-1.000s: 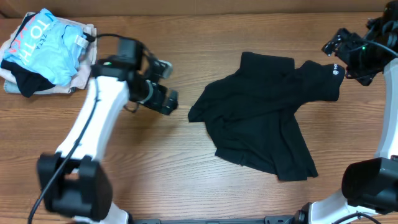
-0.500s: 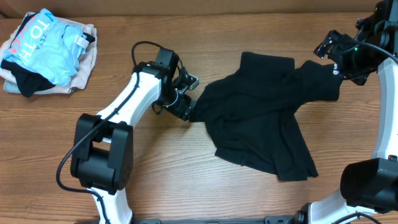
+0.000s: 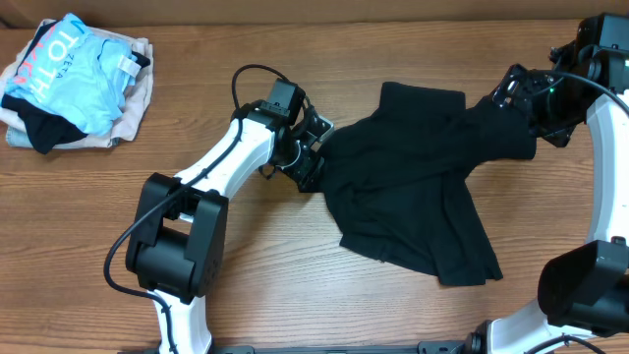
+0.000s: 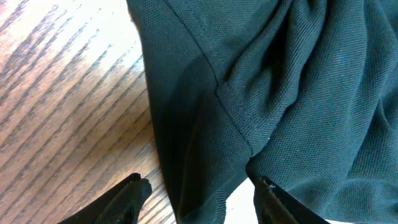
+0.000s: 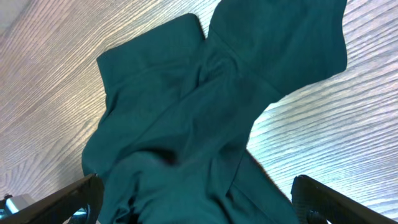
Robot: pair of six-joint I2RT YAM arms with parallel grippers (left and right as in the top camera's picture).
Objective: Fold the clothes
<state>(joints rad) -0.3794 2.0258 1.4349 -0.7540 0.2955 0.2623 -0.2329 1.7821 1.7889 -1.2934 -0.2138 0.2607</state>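
The black shirt (image 3: 413,187) lies crumpled on the wooden table, spread from centre to right. My left gripper (image 3: 313,162) is open at the shirt's left edge, its fingers (image 4: 199,199) straddling a hem of the dark fabric (image 4: 261,93). My right gripper (image 3: 526,103) is open over the shirt's upper right sleeve end, its fingers (image 5: 199,199) wide apart high above the fabric (image 5: 205,118). The white logo mark is hidden under the right gripper.
A pile of garments sits at the back left corner: a light blue one with lettering (image 3: 69,69) on top of a beige one (image 3: 138,98). The left arm's cable loops above its wrist (image 3: 251,74).
My left arm swung right from the table's left-centre until its gripper reached the shirt's left edge. My right gripper came down and left to high above the sleeve end, covering the logo.
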